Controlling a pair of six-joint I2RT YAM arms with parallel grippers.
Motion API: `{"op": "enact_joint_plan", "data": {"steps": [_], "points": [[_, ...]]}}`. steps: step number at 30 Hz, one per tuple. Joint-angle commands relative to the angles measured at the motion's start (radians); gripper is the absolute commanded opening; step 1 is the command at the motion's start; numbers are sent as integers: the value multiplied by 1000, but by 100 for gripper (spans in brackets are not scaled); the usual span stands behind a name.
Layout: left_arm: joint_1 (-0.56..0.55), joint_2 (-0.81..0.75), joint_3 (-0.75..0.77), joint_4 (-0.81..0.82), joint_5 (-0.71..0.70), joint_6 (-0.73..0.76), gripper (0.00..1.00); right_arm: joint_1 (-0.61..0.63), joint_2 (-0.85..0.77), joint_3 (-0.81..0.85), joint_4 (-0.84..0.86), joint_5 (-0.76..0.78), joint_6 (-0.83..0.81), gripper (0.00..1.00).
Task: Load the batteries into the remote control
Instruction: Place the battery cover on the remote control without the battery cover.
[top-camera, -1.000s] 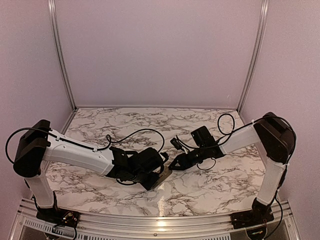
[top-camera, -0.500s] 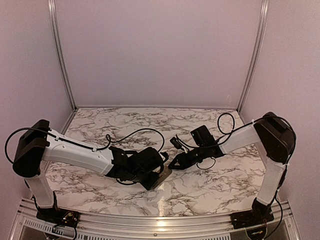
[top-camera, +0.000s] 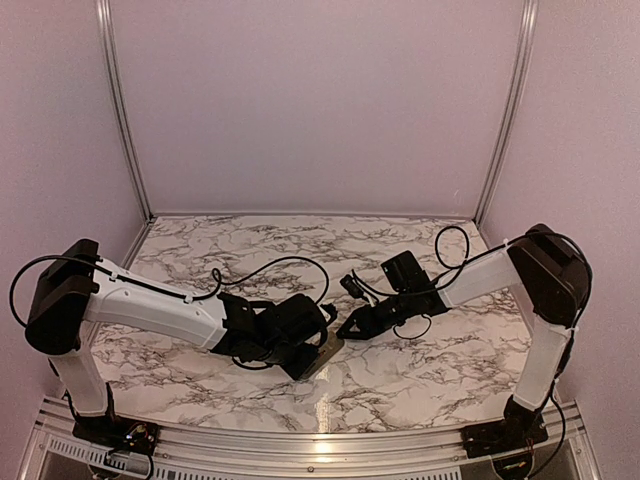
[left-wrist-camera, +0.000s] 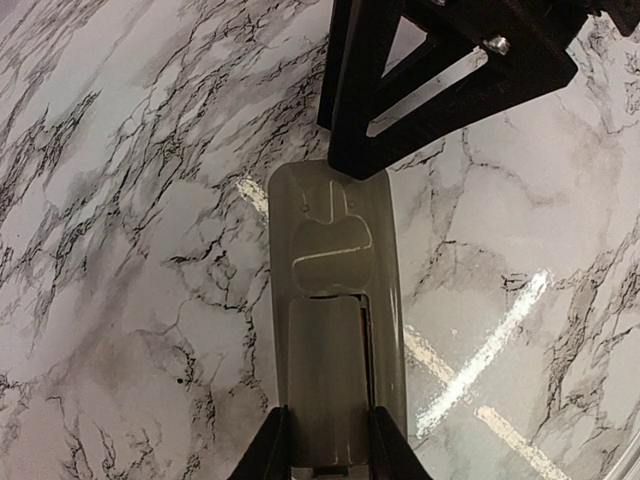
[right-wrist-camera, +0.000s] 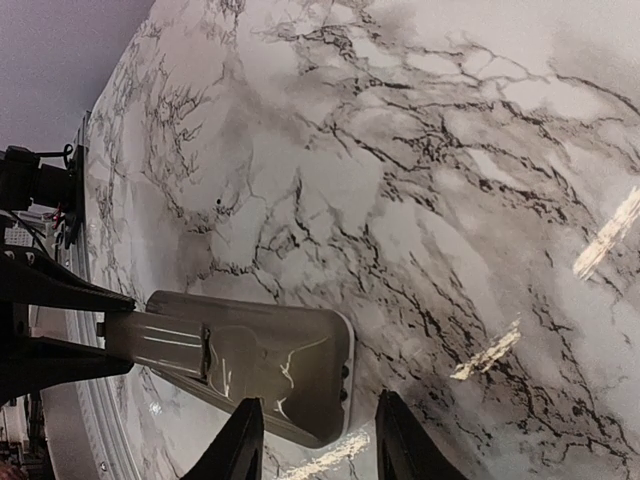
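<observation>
Remote control's battery cover tight in left pincer (left-wrist-camera: 328, 435), right pincer (right-wrist-camera: 320, 415) apart, marble table (left-wrist-camera: 120, 200) beneath.

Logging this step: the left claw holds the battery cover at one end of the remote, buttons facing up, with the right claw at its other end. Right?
Not quite: the remote faces back up, not buttons up; the left wrist view shows its grey-beige back. The left claw does hold the battery cover at one end, with the right claw at the other.
</observation>
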Motion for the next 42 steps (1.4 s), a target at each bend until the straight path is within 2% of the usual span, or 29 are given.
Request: {"op": "enact_joint_plan", "data": {"steps": [1, 26, 42], "points": [[2, -6, 1, -2, 6, 13, 13, 5, 18, 30, -9, -7, -15, 37], [2, 47, -4, 9, 3, 9, 15, 9, 28, 37, -3, -37, -21, 36], [2, 55, -10, -2, 15, -2, 28, 11, 24, 39, -9, -34, -22, 36]]}}
